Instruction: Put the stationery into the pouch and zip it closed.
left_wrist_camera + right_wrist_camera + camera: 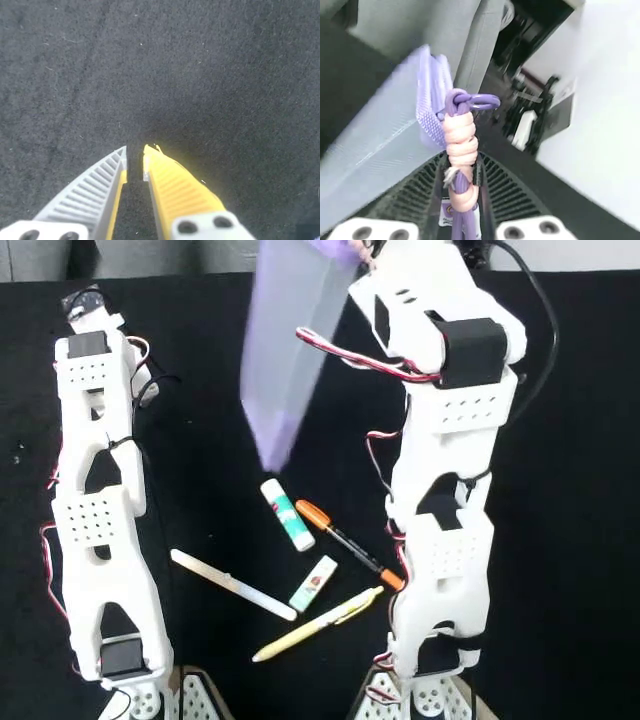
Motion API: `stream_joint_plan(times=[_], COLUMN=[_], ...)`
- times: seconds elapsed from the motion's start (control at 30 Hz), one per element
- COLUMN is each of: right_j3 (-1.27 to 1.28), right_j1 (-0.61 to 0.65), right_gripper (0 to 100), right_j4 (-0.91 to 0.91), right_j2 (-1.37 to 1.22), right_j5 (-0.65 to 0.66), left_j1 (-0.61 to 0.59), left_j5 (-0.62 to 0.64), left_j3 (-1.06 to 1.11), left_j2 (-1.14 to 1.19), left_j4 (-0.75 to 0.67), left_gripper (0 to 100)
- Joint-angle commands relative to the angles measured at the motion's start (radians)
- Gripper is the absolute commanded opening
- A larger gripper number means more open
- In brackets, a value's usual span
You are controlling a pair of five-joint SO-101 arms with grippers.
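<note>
— Where's the left gripper (135,150)?
— Over the black cloth-covered table (200,440), jaws all but together, nothing between them.
— And the stationery?
— Loose on the cloth between the arms: a slim white pen (232,585), a white-and-green glue stick (287,515), a small white-and-green eraser (313,583), a yellow pen (318,624), an orange-capped pen (350,545).
— The pouch?
— The translucent purple fabric pouch (285,350) hangs in the air above them. The right gripper (461,167) is clamped on its pink-and-purple braided pull cord (460,140).
</note>
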State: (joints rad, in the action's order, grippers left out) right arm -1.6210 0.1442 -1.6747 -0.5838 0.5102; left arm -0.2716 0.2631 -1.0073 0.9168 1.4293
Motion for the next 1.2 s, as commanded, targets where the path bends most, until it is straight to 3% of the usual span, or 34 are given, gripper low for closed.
stream_joint_plan(times=[0.0,0.3,0.43,0.73,1.17], right_j3=[-0.013,0.056,0.125,0.251,0.286], right_j1=[0.002,-0.244,-0.304,-0.292,-0.259], right_gripper=[1.1,1.1,1.1,1.1,1.1], right_j4=[-0.091,-0.084,0.012,0.371,0.509], right_j2=[0.067,0.065,0.065,0.067,0.041], right_j5=[-0.002,0.008,0.008,-0.002,-0.002], left_j1=[-0.001,-0.001,-0.001,-0.001,-0.001], left_j5=[0.014,0.014,0.014,0.014,0.014], left_j3=[-0.038,-0.038,-0.038,-0.038,-0.038], left_j2=[-0.018,-0.018,-0.018,-0.018,-0.018], left_j4=[-0.015,-0.014,-0.012,-0.012,-0.018], left_gripper=[6,6,6,6,6])
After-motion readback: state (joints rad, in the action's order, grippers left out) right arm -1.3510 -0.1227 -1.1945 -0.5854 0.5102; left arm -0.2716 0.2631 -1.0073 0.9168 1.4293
